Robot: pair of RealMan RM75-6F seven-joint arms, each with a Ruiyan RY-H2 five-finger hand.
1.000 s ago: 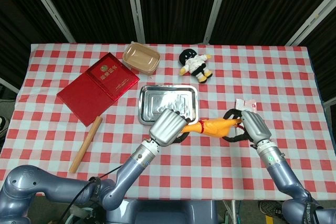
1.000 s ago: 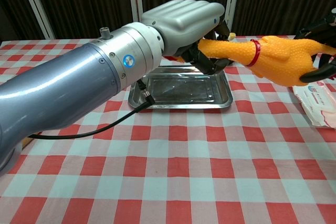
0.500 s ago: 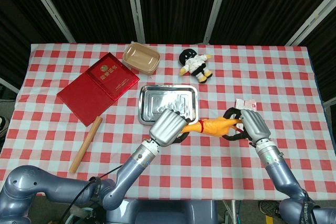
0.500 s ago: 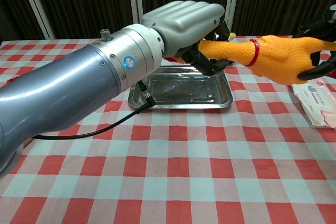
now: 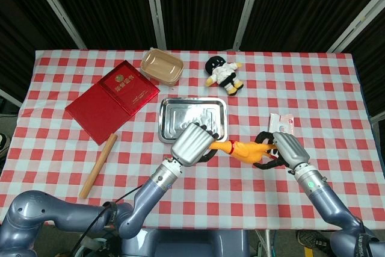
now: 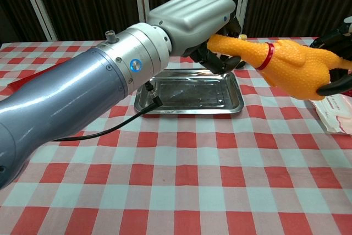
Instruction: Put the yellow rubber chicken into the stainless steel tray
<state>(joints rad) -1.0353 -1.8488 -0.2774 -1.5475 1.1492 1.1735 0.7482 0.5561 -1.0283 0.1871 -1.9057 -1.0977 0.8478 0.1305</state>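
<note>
Head view: the yellow rubber chicken [image 5: 240, 148] hangs above the checkered surface [image 5: 337, 88], just in front of the stainless steel tray [image 5: 192, 118] and outside it. The left hand [image 5: 192, 142] grasps its head end; the right hand [image 5: 283, 150] curls its fingers around the body end. A red folder [image 5: 111, 100], wooden stick [image 5: 99, 165], brown bowl [image 5: 162, 66], doll [image 5: 223, 74] and packet [image 5: 283, 122] lie around.

Chest view: the chicken [image 6: 280, 65] is held up between the left hand [image 6: 192, 23] and the dark fingers [image 6: 335, 83] of the right hand at the edge, with the tray [image 6: 190, 105] beyond it.
</note>
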